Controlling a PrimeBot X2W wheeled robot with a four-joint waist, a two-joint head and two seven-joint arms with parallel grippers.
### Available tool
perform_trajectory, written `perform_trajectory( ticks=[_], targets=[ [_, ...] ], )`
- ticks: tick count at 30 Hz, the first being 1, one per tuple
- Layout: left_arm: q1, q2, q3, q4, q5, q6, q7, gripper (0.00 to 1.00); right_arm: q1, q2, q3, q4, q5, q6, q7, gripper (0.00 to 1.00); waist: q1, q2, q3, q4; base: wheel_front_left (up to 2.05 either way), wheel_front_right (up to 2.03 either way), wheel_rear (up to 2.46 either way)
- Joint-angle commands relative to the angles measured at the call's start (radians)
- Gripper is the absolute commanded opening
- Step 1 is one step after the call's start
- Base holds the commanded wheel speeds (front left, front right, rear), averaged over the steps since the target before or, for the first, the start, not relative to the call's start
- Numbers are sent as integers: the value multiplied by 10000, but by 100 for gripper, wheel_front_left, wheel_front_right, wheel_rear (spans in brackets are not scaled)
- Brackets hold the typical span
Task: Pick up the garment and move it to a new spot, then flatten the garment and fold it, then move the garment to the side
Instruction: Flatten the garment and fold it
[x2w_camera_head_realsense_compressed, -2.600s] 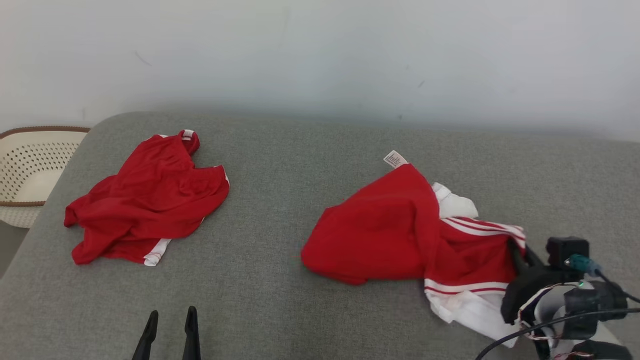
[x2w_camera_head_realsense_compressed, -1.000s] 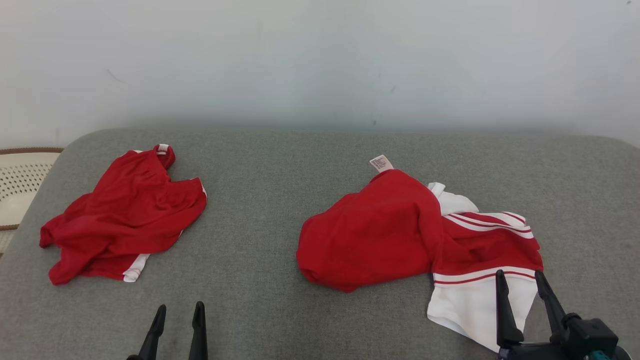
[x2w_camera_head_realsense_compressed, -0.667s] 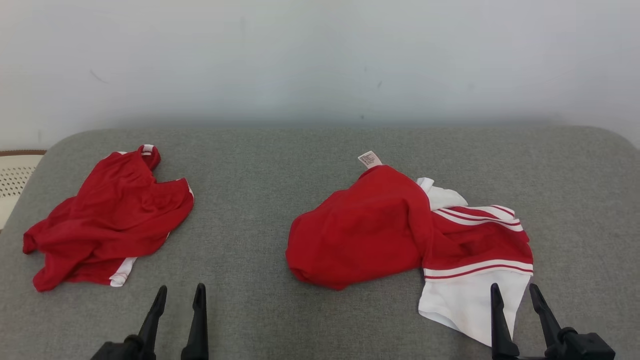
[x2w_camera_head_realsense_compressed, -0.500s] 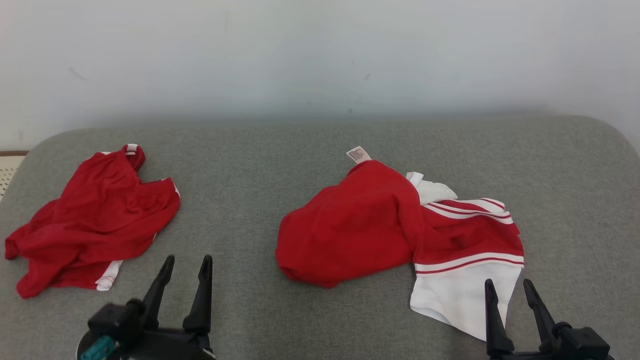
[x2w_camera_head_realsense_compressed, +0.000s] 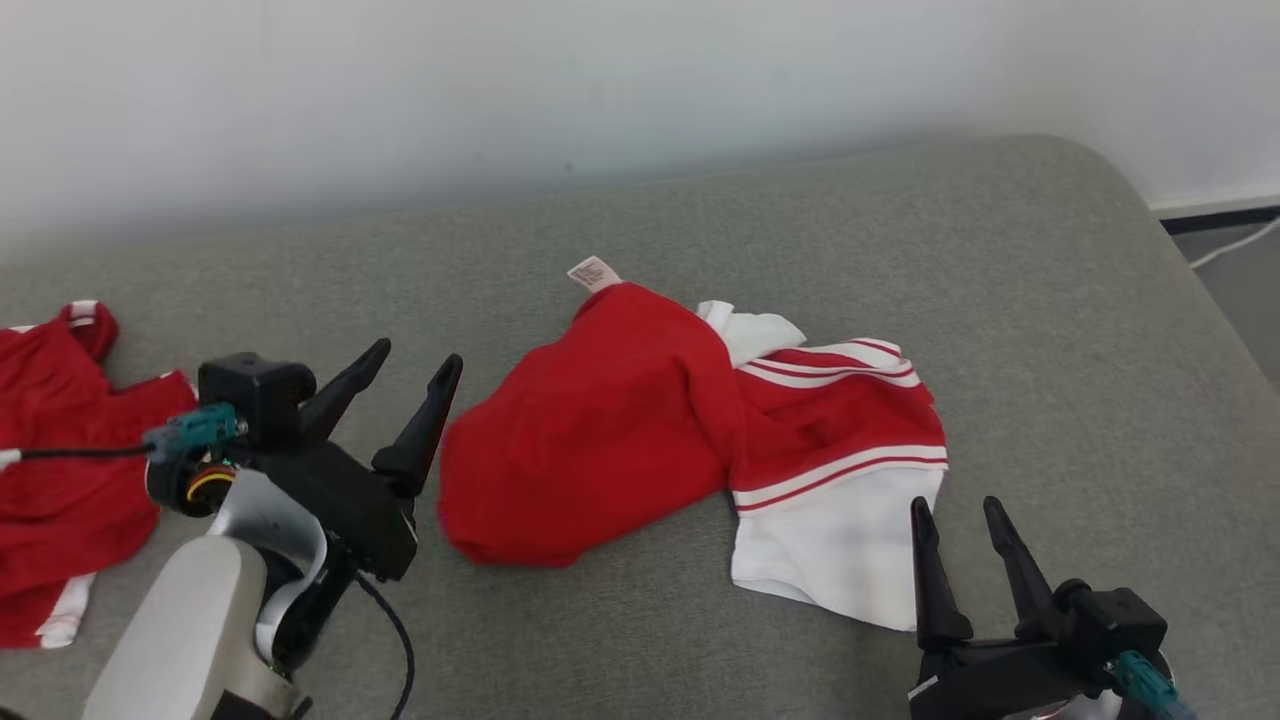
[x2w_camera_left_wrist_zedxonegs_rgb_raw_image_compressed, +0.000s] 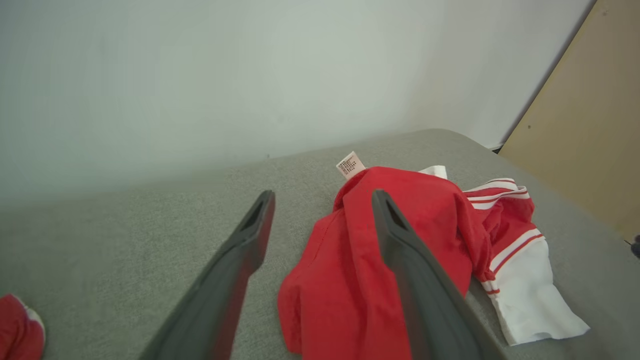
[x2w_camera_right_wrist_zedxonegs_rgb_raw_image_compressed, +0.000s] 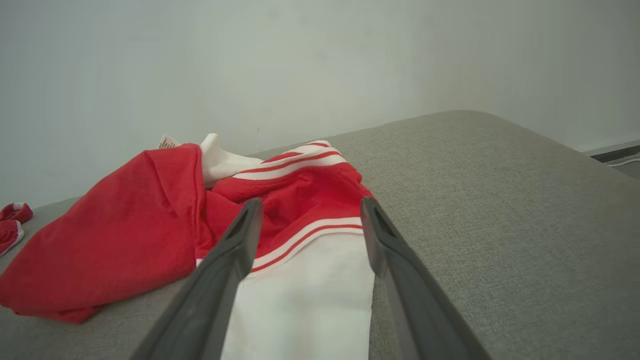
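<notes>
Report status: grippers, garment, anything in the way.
Left gripper open, empty, near garment, red end. Right gripper open, empty, at its white end. Garment crumpled. Second red garment lies apart, left.

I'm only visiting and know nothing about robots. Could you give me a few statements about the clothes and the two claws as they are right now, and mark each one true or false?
1. The left gripper and the right gripper are both open and hold nothing. True.
2. The red and white garment lies neatly folded. False: it lies crumpled on the grey cushion.
3. A small white label sticks out at that garment's far edge. True.
4. The right gripper is clamped on the garment's white part. False: its fingers stand apart by that part, gripping nothing.
5. That garment is the one piece of clothing on the cushion. False: a second red garment lies to the robot's left.
</notes>
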Motion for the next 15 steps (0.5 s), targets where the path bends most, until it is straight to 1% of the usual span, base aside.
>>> perform_trajectory(
  ticks=[1, 4, 6, 8, 15],
  targets=[
    [-113, 68, -23, 81, -81, -53, 81, 100, -60, 16, 59, 25, 63, 7, -63, 100, -1, -1, 470, -652, 0, 0, 0],
    [-706, 344, -374, 425, -485, -48, 557, 100, -300, 16, 237, 141, 321, 7, -73, 100, -1, -1, 665, -1032, 0, 0, 0],
    [-1021, 422, -562, 703, -860, -56, 868, 100, -369, 17, 338, 137, 433, 9, -75, 100, -1, -1, 772, -1259, 0, 0, 0],
    [-1336, 701, -896, 1005, -1117, -57, 1242, 100, -401, 17, 394, 114, 557, 7, -59, 100, -1, -1, 869, -1458, 0, 0, 0],
    [-1915, 1305, -1532, 2162, -1590, -56, 2010, 100, -398, 17, 415, 87, 743, 9, -62, 100, -1, -1, 1035, -1756, 0, 0, 0]
  ],
)
